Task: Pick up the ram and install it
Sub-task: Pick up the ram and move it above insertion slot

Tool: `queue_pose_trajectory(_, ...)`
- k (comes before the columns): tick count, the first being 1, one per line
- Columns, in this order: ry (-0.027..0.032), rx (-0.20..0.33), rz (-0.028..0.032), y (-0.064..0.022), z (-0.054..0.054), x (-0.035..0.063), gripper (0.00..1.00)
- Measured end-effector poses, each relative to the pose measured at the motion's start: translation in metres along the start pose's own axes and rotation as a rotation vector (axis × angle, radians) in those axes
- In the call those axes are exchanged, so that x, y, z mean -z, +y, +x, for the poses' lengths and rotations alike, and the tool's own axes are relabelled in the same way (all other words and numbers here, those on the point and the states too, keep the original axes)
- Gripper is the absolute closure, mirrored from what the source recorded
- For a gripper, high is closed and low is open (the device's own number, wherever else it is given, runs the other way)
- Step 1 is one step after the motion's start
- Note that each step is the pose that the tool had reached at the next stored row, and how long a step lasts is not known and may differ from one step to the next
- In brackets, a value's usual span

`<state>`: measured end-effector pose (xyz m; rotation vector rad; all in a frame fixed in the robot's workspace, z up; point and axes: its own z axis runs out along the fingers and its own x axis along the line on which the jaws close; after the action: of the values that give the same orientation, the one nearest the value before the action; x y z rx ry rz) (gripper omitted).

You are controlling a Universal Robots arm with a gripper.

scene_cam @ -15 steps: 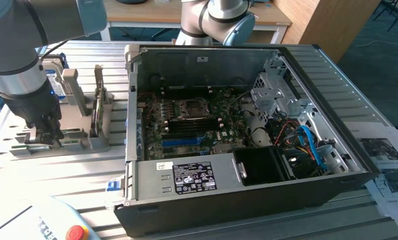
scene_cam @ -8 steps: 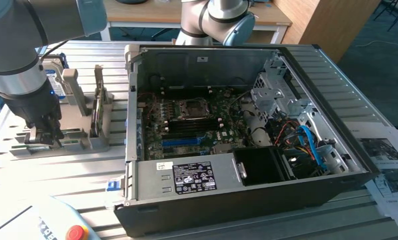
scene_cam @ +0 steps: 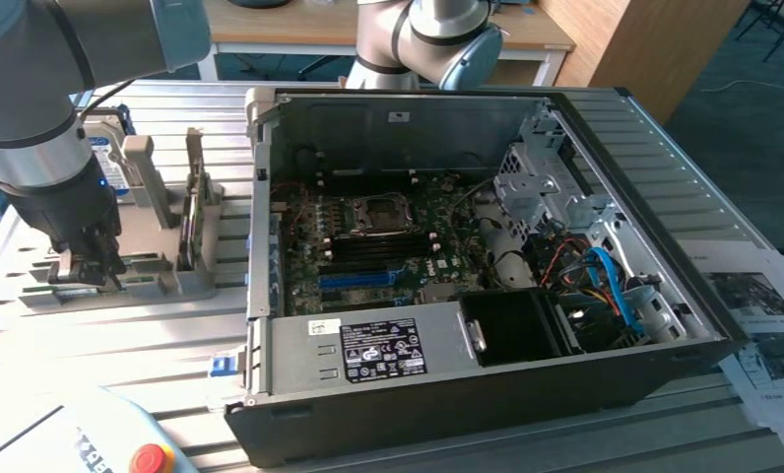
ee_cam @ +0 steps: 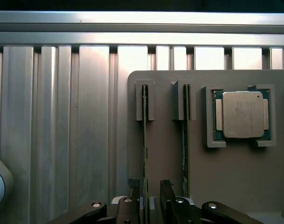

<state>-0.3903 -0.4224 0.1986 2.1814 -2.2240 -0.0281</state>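
Ram (ee_cam: pixel 144 144), partly hidden between fingers (ee_cam: pixel 167 192).

The ribbed aluminium table (scene_cam: pixel 129 345) carries an open black computer case (scene_cam: pixel 497 404) in the middle, a grey parts holder (scene_cam: pixel 168 281) at the exterior view's left, and printed sheets (scene_cam: pixel 760 305) at its right.

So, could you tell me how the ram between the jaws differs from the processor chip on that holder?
The ram is long and thin and stands on edge in its slot; the processor is square and lies flat in a recess. The gripper has its open jaws either side of the ram; the processor sits apart from them. Both rest on the same grey holder.
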Motion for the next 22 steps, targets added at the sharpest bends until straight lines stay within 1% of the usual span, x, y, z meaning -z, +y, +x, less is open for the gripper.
queue_pose_trajectory(6,0.0000,0.000,0.0000,0.0000,0.0000,0.0000,0.69)
queue_pose_trajectory(7,0.0000,0.000,-0.0001,0.0000,0.0000,0.0000,0.70)
queue_pose_trajectory(8,0.0000,0.000,0.0000,0.0000,0.0000,0.0000,0.77)
queue_pose_trajectory(19,0.0000,0.000,0.0000,0.0000,0.0000,0.0000,0.77)
queue_pose_trajectory(21,0.0001,0.000,0.0000,0.0000,0.0000,0.0000,0.79)
queue_pose_trajectory(22,0.0000,0.000,-0.0001,0.0000,0.0000,0.0000,0.85)
